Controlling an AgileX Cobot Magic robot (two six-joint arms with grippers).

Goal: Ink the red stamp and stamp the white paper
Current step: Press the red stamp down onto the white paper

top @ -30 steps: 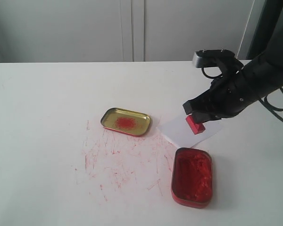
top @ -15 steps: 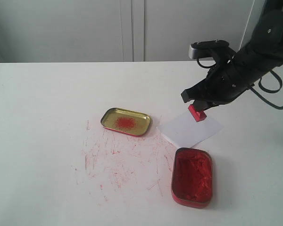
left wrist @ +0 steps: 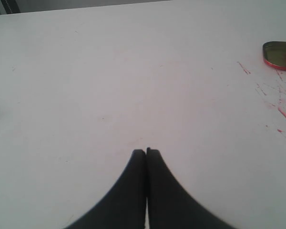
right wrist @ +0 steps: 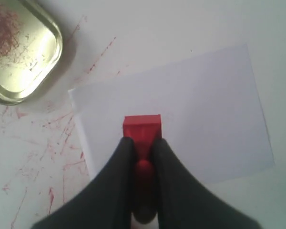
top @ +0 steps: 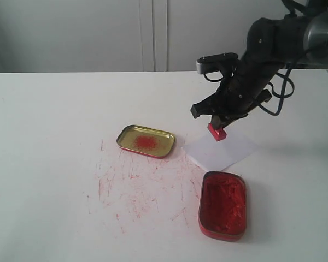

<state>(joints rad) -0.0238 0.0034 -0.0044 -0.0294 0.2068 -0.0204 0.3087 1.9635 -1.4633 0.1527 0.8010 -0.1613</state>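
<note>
My right gripper (top: 218, 126) (right wrist: 142, 143) is shut on the red stamp (top: 216, 132) (right wrist: 142, 130), gripping its knobbed handle with the block base pointing down. It hangs over the far left part of the white paper (top: 221, 149) (right wrist: 200, 124); whether the base touches the sheet cannot be told. The paper lies flat between the two tins and shows no print where it is visible. My left gripper (left wrist: 146, 151) is shut and empty over bare tabletop, out of the exterior view.
The oblong red ink-filled tin (top: 222, 204) sits open in front of the paper. The gold-coloured lid (top: 146, 141) (right wrist: 19, 52) (left wrist: 280, 54) lies left of the paper, with a red smudge inside. Red scratches (top: 136, 188) cover the white tabletop (top: 44, 136) between them.
My right arm has carried the stamp down and leftward, from above the near right part of the paper to its far left part. The left gripper shows no movement.
</note>
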